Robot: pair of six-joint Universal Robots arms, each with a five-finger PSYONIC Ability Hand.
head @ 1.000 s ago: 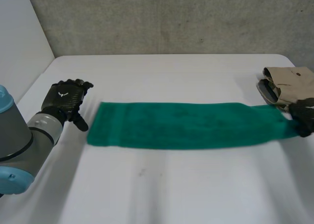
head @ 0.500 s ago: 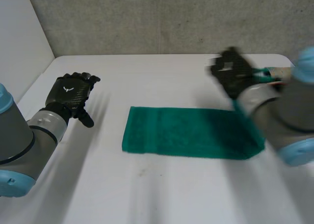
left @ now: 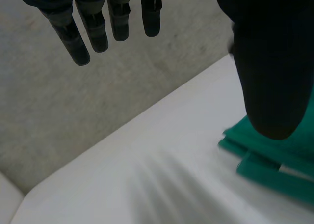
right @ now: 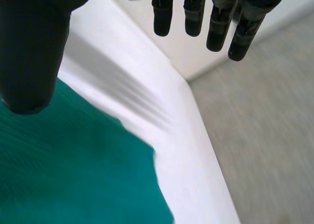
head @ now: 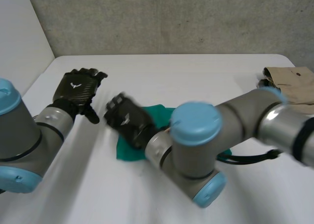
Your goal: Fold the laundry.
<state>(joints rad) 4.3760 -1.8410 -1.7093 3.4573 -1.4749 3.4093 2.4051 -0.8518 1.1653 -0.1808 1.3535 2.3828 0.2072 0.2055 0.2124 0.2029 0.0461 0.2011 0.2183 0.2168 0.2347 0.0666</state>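
Note:
A green towel point(head: 126, 153) lies folded over on the white table point(head: 196, 71), mostly hidden under my right arm. My right hand point(head: 126, 121) hovers over the towel's left end, arm reaching across the table. In the right wrist view its fingers point(right: 194, 13) are straight and apart from the thumb, holding nothing, with the towel point(right: 68, 175) below the palm. My left hand point(head: 78, 89) is held up off the table to the left of the towel, open. In the left wrist view its fingers point(left: 98, 22) are spread, and the towel's layered edge point(left: 274, 170) lies beyond the thumb.
A folded beige garment point(head: 294, 81) sits at the table's far right edge. A grey wall point(head: 171, 17) runs behind the table. My right arm point(head: 230, 130) spans the table's middle.
My right hand swept from the far right to the left, carrying the towel's right end over onto the left part, then let go. My left hand lifted slightly.

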